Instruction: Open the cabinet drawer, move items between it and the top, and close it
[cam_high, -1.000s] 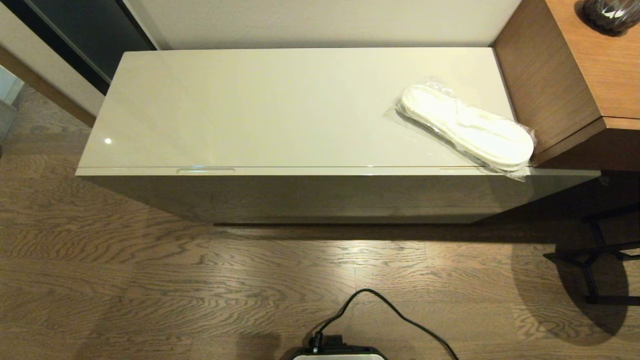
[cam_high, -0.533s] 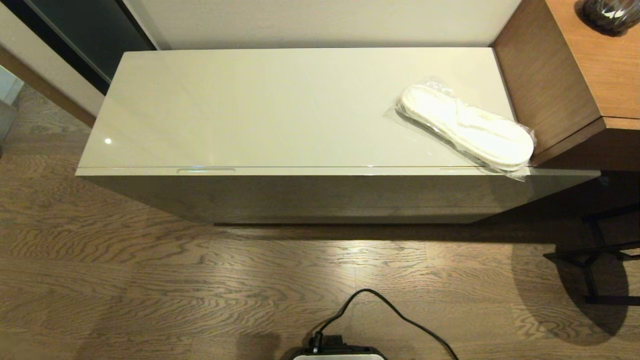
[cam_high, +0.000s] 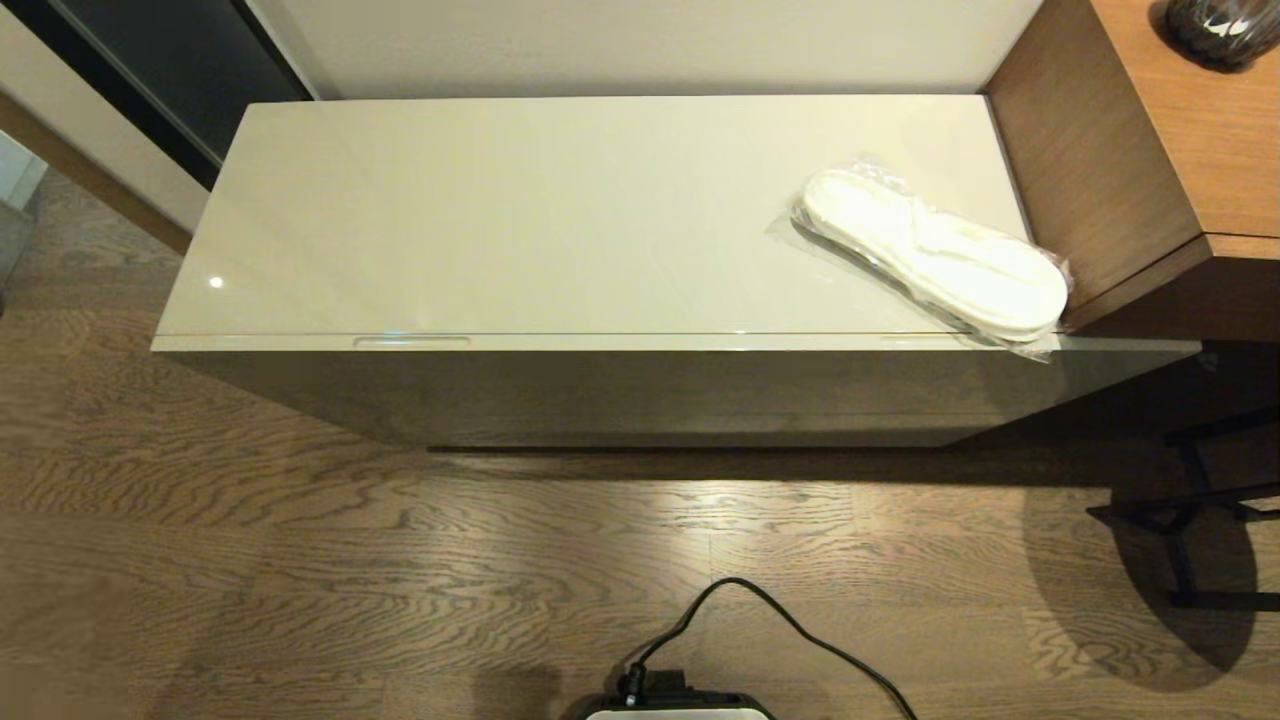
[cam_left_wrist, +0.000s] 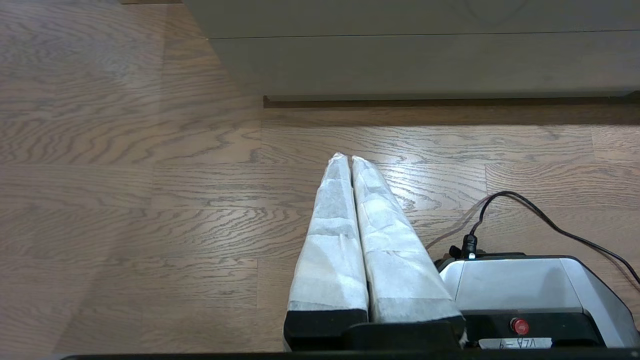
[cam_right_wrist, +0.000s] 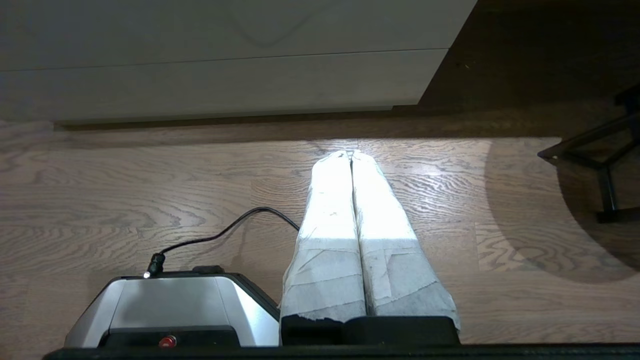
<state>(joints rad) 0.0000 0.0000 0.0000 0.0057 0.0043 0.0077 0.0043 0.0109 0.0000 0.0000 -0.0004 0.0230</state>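
The long glossy beige cabinet stands before me, its flat top (cam_high: 520, 210) bare except at the right end. There a pair of white slippers (cam_high: 935, 255) sealed in clear plastic lies slantwise, its near tip at the front edge. The cabinet drawer (cam_high: 640, 342) is shut; two slot handles show on its front edge, one at the left and one toward the right. Neither arm appears in the head view. My left gripper (cam_left_wrist: 348, 158) is shut and empty, low over the wooden floor in front of the cabinet's base. My right gripper (cam_right_wrist: 351, 153) is likewise shut and empty over the floor.
A brown wooden unit (cam_high: 1140, 150) abuts the cabinet's right end, with a dark vase (cam_high: 1218, 28) on it. A black metal frame (cam_high: 1190, 520) stands on the floor at the right. My base (cam_high: 680, 705) and its black cable (cam_high: 800, 625) lie near the bottom middle.
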